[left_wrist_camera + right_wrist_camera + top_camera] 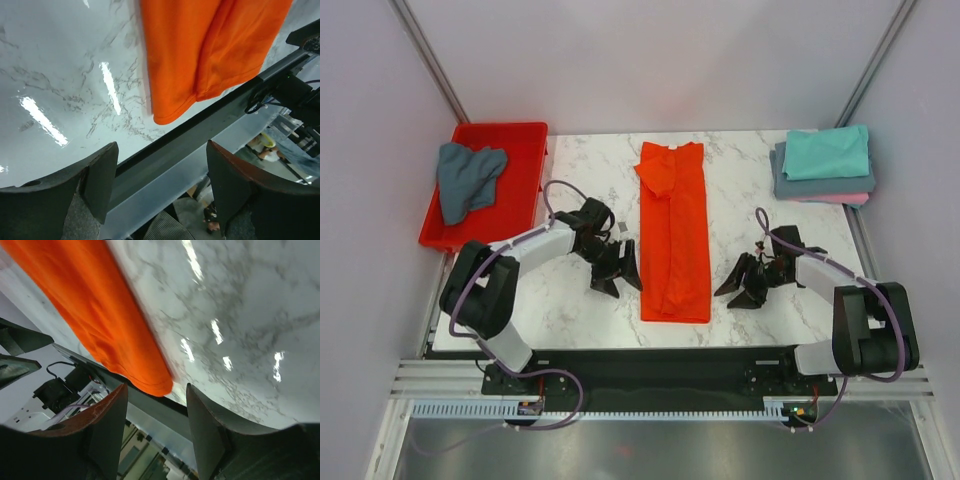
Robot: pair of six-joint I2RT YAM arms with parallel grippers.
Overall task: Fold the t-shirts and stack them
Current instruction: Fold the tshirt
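Five shirts showed. One orange shirt point(673, 235) lay folded into a long strip at the centre, and one grey-blue shirt point(468, 178) sat crumpled in the red tray point(525, 165) at upper left. A stack point(825, 160) of three sat upper right, its pink bottom layer only an edge. The left gripper point(618, 272) and right gripper point(745, 285) flanked the strip, fingers apart, holding nothing.

- I count five t-shirts.
- One orange-red t-shirt point(673, 235) lies alone, midway between the side edges.
- One slate t-shirt point(467, 178) lies at the far left corner.
- Three are stacked at the far right corner: teal t-shirt point(827, 152), grey t-shirt point(820, 185), pink t-shirt point(845, 199).
- One red tray point(528, 190).
- One marble table point(740, 180).
- Two grippers, both mine: left gripper point(617, 270), right gripper point(745, 285).
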